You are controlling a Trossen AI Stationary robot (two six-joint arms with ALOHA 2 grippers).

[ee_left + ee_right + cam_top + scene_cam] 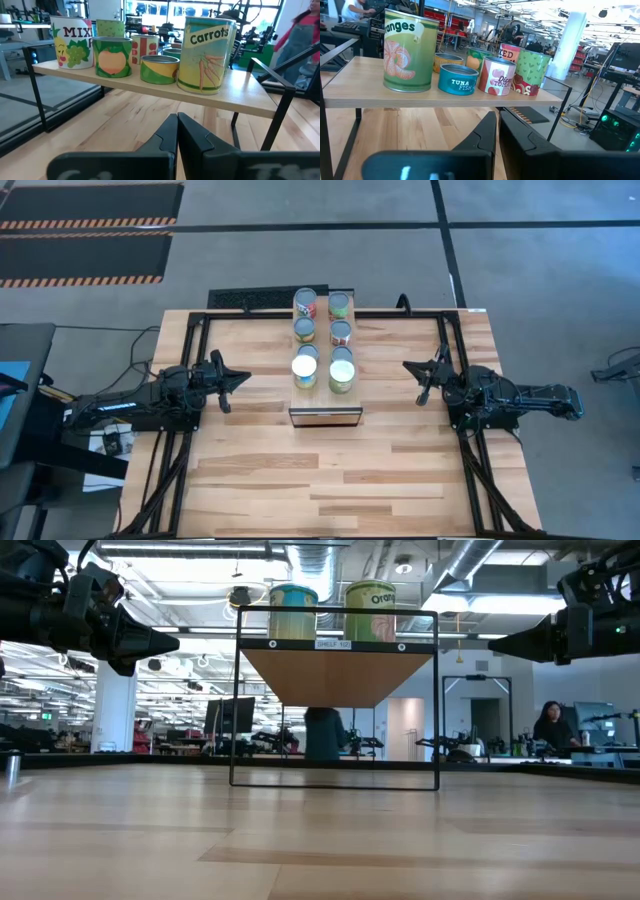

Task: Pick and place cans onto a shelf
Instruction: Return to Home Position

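**Desk** point(330, 470): pale butcher-block top. It carries the shelf.

**Left pincer** point(244, 378): on the shelf's left, well apart from it and raised to about the height of its board. The tip points at the shelf. Its fingers point(162, 140) are pressed together and hold nothing.

**Right pincer** point(407, 367): on the shelf's right, well apart from it and equally raised. The tip points at the shelf. Its fingers are narrowed to a slit and hold nothing.

**Shelf** point(324, 402): a light-wood board on a black frame, standing clear above the desk. A small label sits on its front edge.

**Cans** point(341, 332): all upright on the shelf, in two rows running from its front to its back.
- **Left row:** the carrots can point(207, 50) is at the shelf's front. Behind it come a low green tin point(159, 69), a peach can point(113, 56) and a mixed-fruit can point(72, 42).
- **Right row:** the oranges can point(409, 52) is at the shelf's front. Behind it come a tuna tin point(458, 79), a tomato can point(497, 75) and a green-and-red can point(532, 70).

**Person** point(550, 725): seated in the room beyond the shelf, off to its right.
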